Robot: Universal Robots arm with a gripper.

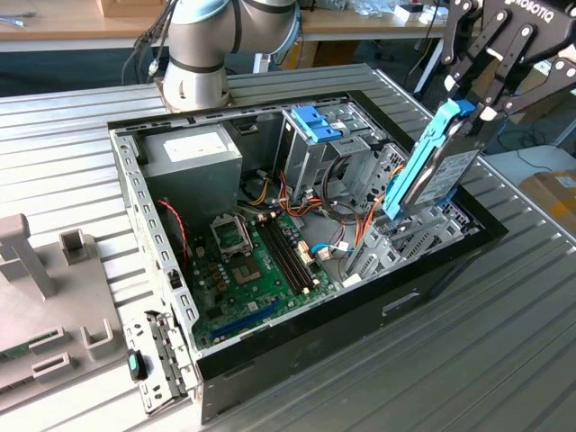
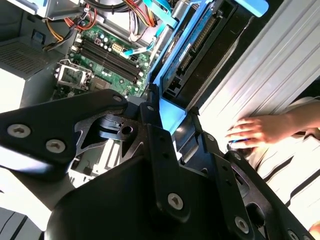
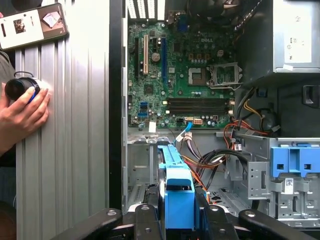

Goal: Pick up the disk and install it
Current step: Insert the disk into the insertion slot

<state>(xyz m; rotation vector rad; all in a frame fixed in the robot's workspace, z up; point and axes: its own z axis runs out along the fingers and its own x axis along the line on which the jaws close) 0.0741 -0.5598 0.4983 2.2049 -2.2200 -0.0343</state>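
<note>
The blue-railed disk (image 1: 435,166) is held steeply tilted by the pincer (image 1: 468,115) — clamped on its upper end — its lower end poised over a bay (image 1: 423,232) of the open computer case (image 1: 297,337) on the exterior view's right, seemingly angled for insertion.

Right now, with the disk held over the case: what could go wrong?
1. The disk hangs tilted in the gripper, so it may enter the case skewed and jam.
2. Orange cables lie close below and could snag.
3. A person's hand rests on the table beside the case, possibly within the arm's reach.
</note>
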